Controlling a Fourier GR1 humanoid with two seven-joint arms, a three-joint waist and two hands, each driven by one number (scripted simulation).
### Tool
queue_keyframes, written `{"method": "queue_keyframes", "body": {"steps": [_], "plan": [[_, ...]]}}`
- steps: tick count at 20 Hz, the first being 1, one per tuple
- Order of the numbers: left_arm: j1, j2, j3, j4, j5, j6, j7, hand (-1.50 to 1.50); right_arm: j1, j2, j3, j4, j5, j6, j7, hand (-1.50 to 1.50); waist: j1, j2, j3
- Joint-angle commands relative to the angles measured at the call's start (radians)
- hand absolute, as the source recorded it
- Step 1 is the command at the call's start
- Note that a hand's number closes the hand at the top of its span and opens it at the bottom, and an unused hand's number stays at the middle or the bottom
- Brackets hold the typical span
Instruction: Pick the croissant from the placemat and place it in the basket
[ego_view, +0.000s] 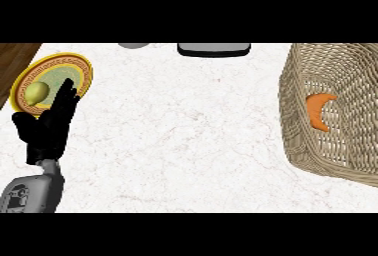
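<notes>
An orange croissant lies inside the wicker basket at the right edge of the head view. At the far left lies a round yellow placemat with a pale green pear-like fruit on it. My left hand stands at the left with its fingers straight and pointing up, overlapping the placemat's lower edge beside the fruit and holding nothing. My right hand does not show.
The white marble counter spreads between placemat and basket. A dark rectangular object and a small grey one sit at the far edge. Brown wood shows at the top left corner.
</notes>
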Motion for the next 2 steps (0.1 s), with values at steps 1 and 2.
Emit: {"method": "queue_keyframes", "body": {"steps": [1,2], "plan": [[0.035,0.012,0.020,0.004,0.027,-0.029,-0.031,0.00,0.043,-0.081,-0.039,0.089,-0.038,0.066,-0.113,-1.50,0.010,0.002,0.000],[0.018,0.011,0.019,-0.003,0.019,-0.017,-0.019,0.00,0.063,-0.100,-0.042,0.124,-0.036,0.081,-0.167,-1.50,0.012,0.004,0.001]]}}
